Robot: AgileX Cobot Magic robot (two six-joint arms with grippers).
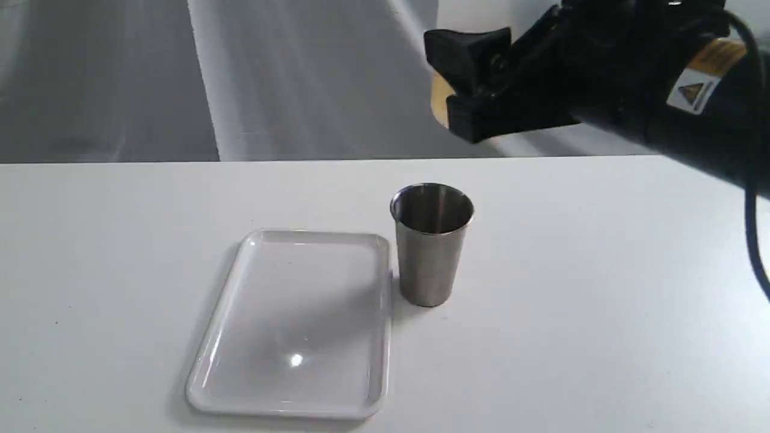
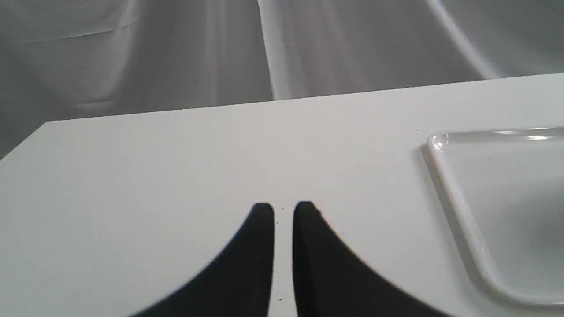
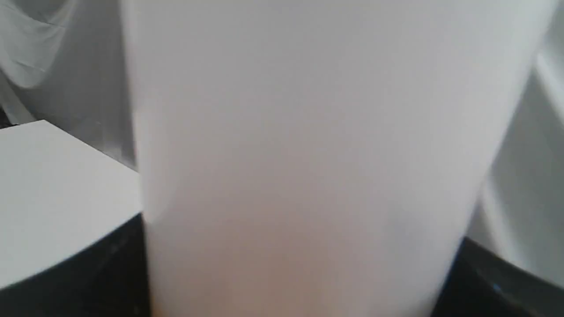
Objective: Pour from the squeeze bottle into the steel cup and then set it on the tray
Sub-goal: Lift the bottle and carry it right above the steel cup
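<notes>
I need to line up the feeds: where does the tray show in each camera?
Exterior view: the tray lies left of centre on the table, just beside the steel cup.
Left wrist view: two corners and part of the tray show at the picture's edge, off to the side of the left pincer.
Right wrist view: not in it; the squeeze bottle fills most of the picture.
Shared landmark: the white table meeting the grey curtain.

On the table [image 1: 601, 300], steel cup [image 1: 431, 246] just right of the tray [image 1: 283, 412]; squeeze bottle [image 3: 308, 154] above the cup.
</notes>
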